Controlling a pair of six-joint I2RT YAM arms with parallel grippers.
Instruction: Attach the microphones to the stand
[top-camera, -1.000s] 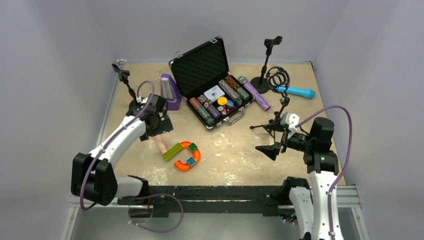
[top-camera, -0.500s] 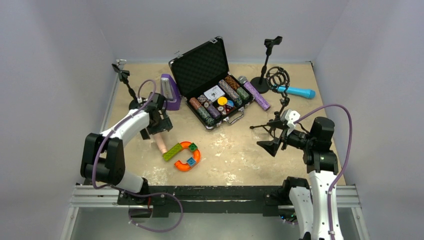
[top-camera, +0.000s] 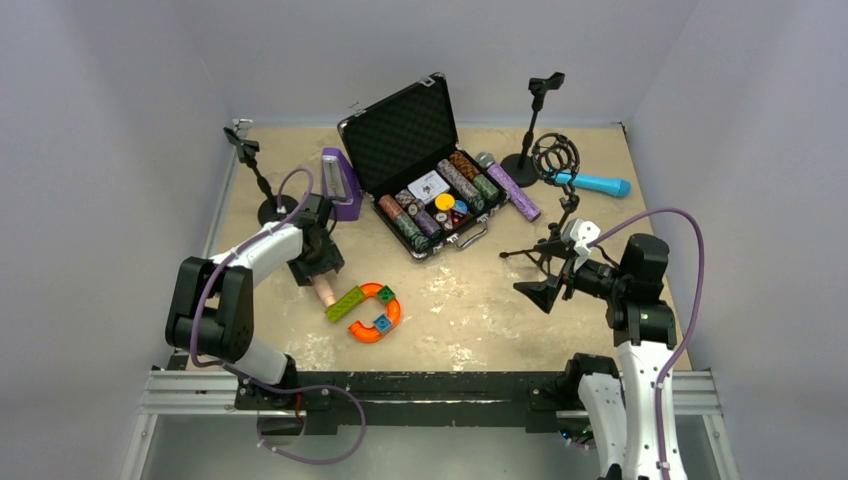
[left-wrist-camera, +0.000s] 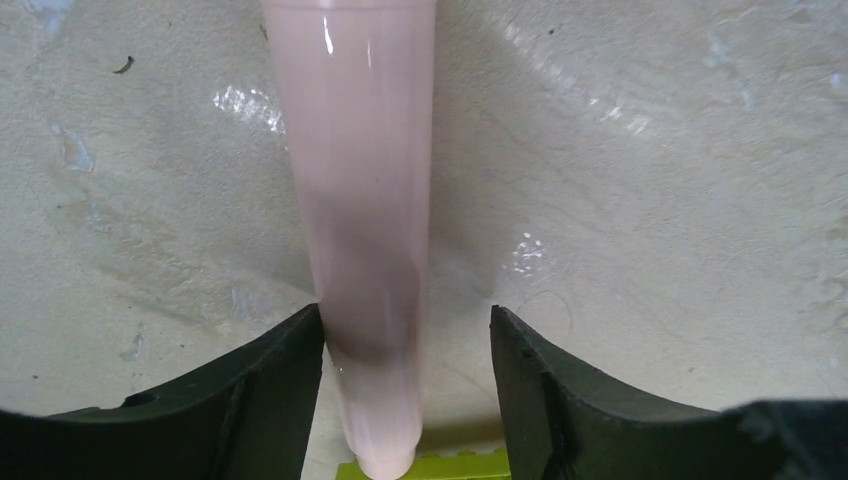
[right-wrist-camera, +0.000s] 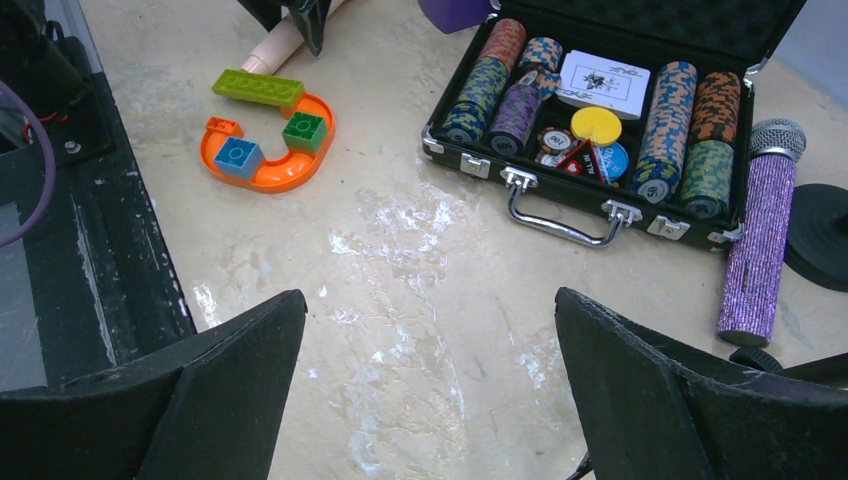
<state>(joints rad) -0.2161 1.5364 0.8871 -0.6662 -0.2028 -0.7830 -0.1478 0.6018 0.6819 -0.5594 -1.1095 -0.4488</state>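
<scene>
The pale pink microphone (left-wrist-camera: 365, 200) lies flat on the table, its handle end touching a green brick (left-wrist-camera: 430, 466). My left gripper (left-wrist-camera: 405, 320) is open and low over it, jaws either side of the handle; the left finger touches it, the right stands apart. In the top view the left gripper (top-camera: 318, 262) covers most of the pink microphone (top-camera: 324, 292). The glittery purple microphone (top-camera: 510, 186) lies beside the case, and the cyan-blue microphone (top-camera: 598, 183) lies at the back right. My right gripper (top-camera: 548, 290) is open and empty, held above the table (right-wrist-camera: 428, 300).
Three stands: a thin one at the left (top-camera: 256, 176), one at the back (top-camera: 534, 120), and a tripod with a ring mount (top-camera: 556, 160). An open case of poker chips (top-camera: 425, 180), a purple metronome-shaped box (top-camera: 338, 183) and an orange toy with bricks (top-camera: 375, 312) lie between.
My left arm has folded in and its gripper has moved nearer and lower onto the pink microphone. The right gripper has barely moved.
</scene>
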